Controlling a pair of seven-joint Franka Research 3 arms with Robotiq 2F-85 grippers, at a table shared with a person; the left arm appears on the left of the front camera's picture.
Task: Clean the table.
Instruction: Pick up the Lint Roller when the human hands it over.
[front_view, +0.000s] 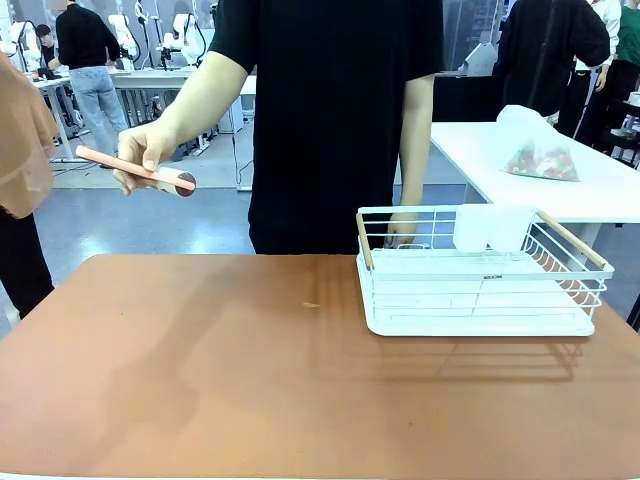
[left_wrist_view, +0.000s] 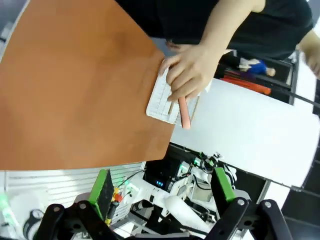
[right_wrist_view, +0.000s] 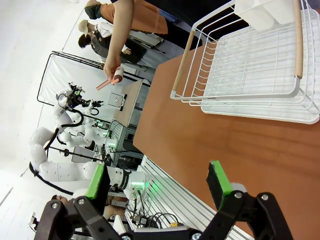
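Spanning the lower half of the front view, the reddish-brown table (front_view: 250, 390) carried a white wire dish rack (front_view: 470, 325) at centre right. A person's hand (front_view: 148, 148) at upper left held a pink-handled tool (front_view: 120, 162). The left gripper (left_wrist_view: 162, 186) stood wide open and empty at bottom centre, with the table filling the upper left above it. The right gripper (right_wrist_view: 157, 179) gaped empty too, the table beyond its pads.

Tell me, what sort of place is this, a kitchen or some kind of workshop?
Probably a robotics lab. The left gripper and right gripper, black with green pads, hang open by the table; a dish rack stands on it; people work at white benches behind.
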